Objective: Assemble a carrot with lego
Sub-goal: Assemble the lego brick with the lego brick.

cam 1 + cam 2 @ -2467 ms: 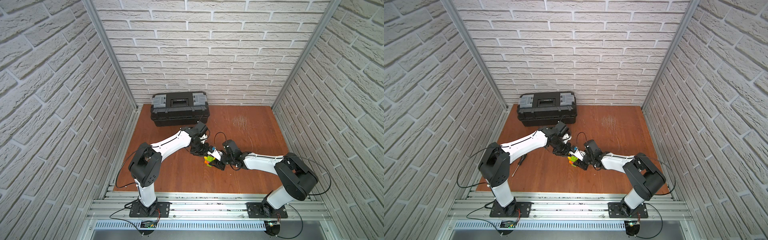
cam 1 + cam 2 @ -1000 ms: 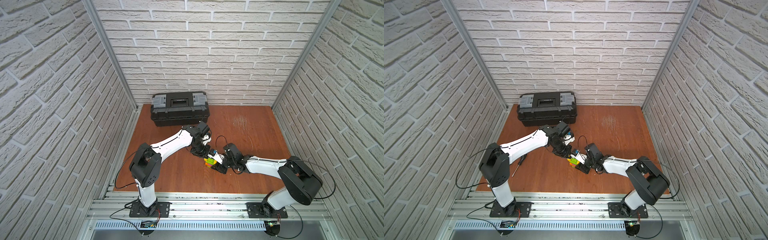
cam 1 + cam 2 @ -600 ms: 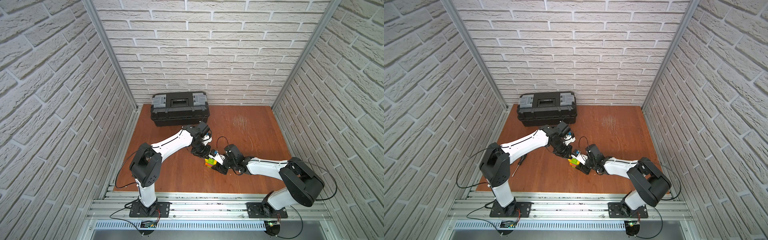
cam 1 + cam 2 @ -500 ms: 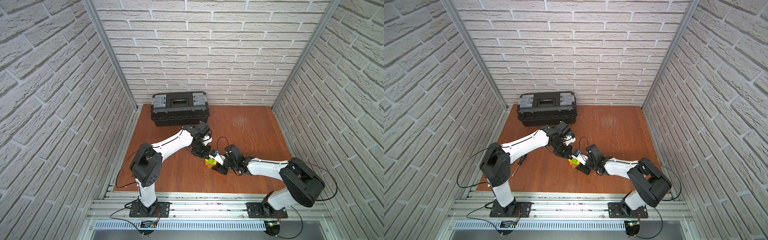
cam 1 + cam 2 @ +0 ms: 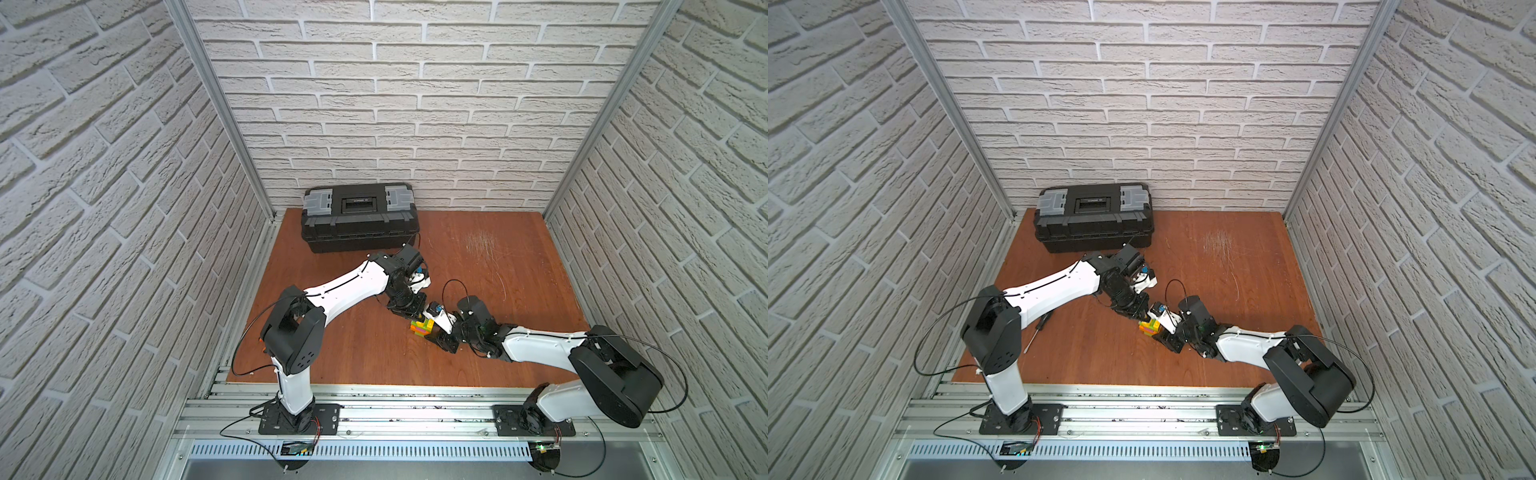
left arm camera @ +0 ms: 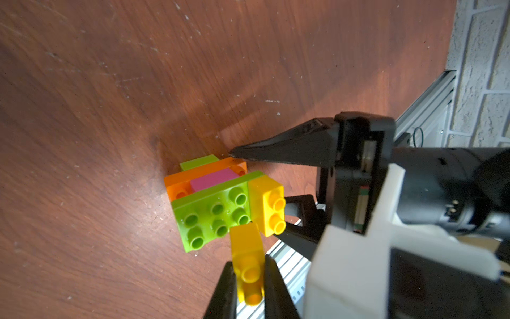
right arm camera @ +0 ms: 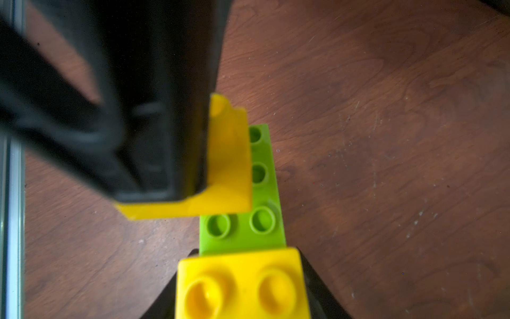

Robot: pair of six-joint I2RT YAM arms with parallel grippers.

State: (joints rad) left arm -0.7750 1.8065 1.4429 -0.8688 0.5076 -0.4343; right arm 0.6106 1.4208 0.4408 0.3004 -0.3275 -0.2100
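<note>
I count two yellow bricks, two lime-green bricks, one pink brick, one orange brick in sight, one toolbox, one screwdriver, two arms

A toolbox stands at the back left of the table. The carrot lies near the table's middle; the left gripper, a loose brick between its jaws, is just behind it, the right gripper at its right. A hand tool lies further left.
</note>
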